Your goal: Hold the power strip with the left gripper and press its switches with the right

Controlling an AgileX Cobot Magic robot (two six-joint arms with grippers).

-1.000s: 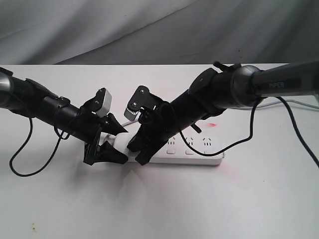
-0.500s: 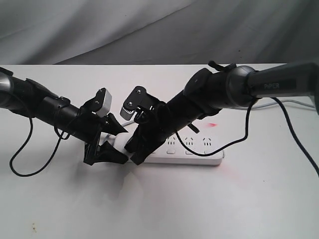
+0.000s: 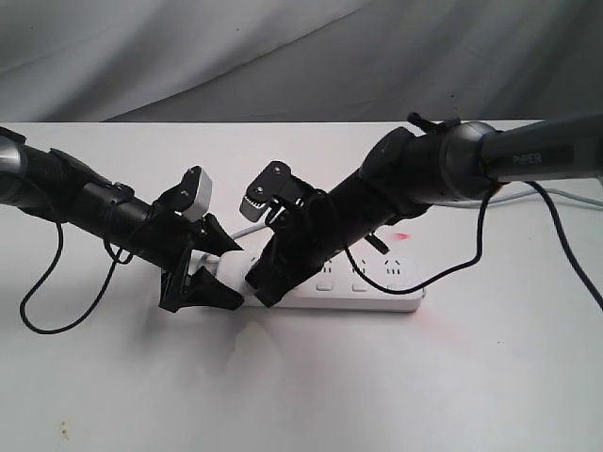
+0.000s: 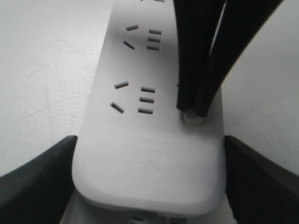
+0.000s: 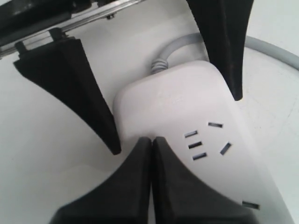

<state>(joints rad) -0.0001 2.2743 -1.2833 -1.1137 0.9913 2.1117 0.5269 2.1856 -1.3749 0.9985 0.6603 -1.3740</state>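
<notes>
The white power strip [image 3: 377, 298] lies flat on the white table. My left gripper [image 3: 230, 275] is shut on its cord end; in the left wrist view my left gripper [image 4: 149, 142] has one black finger against each long side of the strip [image 4: 149, 163]. My right gripper [image 3: 261, 294] is shut and slants down onto the strip beside the left gripper. Its joined fingertips [image 4: 192, 109] rest on the end switch [image 4: 194, 119]. In the right wrist view my right gripper [image 5: 152, 140] touches the strip [image 5: 177, 107]. Three more switches [image 3: 358, 285] show in a row.
The strip's grey cord [image 5: 174, 50] leaves its end between the left gripper's fingers [image 5: 88, 93]. A black cable [image 3: 452, 268] droops from the right arm over the strip's far end. A grey cloth backdrop [image 3: 301, 56] hangs behind the table. A faint red glow [image 3: 403, 235] lies behind the strip.
The right arm shifted slightly left, then back right, its shut tips staying at the strip's left end. The left gripper and the strip have not moved.
</notes>
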